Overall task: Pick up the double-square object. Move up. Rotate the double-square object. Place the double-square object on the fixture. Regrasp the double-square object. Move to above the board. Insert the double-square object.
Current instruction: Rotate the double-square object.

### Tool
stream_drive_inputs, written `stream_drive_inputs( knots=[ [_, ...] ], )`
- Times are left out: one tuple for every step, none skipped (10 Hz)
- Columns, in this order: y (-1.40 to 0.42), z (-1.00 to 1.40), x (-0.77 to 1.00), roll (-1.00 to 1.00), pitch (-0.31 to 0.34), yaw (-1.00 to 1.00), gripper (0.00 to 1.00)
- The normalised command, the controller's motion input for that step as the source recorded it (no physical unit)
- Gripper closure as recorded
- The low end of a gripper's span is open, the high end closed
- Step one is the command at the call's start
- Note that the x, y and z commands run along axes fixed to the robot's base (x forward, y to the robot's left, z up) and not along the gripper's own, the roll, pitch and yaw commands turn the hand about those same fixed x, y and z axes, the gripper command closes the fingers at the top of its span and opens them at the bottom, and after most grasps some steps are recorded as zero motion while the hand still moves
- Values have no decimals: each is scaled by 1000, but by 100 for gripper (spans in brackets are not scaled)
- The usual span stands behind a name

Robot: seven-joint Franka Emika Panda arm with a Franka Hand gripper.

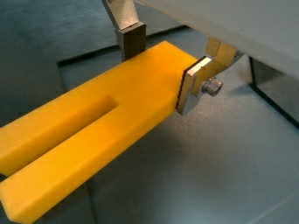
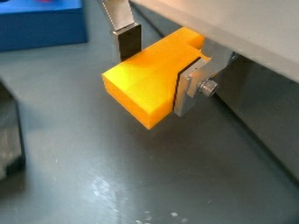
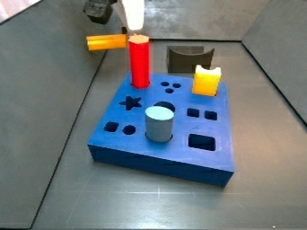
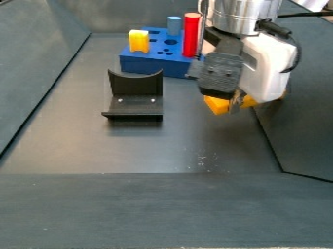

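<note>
The gripper clamps the double-square object near its solid end (slot pointing away), held level above the floor, beside the board and the fixture.

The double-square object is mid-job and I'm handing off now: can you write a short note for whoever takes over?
Gripper: shut on the double-square object, held clear of the floor, bar roughly level, fingers gripping near its solid end.
Fixture: empty.
Board: red, grey-blue and short yellow pegs stand on it.
Done: pickup and lift.
Left: place on fixture, regrasp, move above the board, insert. Rotation: cannot tell.
</note>
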Motion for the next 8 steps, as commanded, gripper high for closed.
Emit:
stream_drive_inputs(
  knots=[
    [22, -15, 9, -10, -2, -1000, 100],
    [22, -15, 9, -10, -2, -1000, 100],
    [22, -15, 9, -11, -2, -1000, 100],
    [22, -15, 9, -11, -2, -1000, 100],
    [22, -15, 9, -12, -2, -1000, 100],
    [22, -15, 9, -12, -2, -1000, 100],
    [22, -15, 9, -13, -2, -1000, 100],
    [21, -15, 9, -14, -2, -1000, 100]
  ],
)
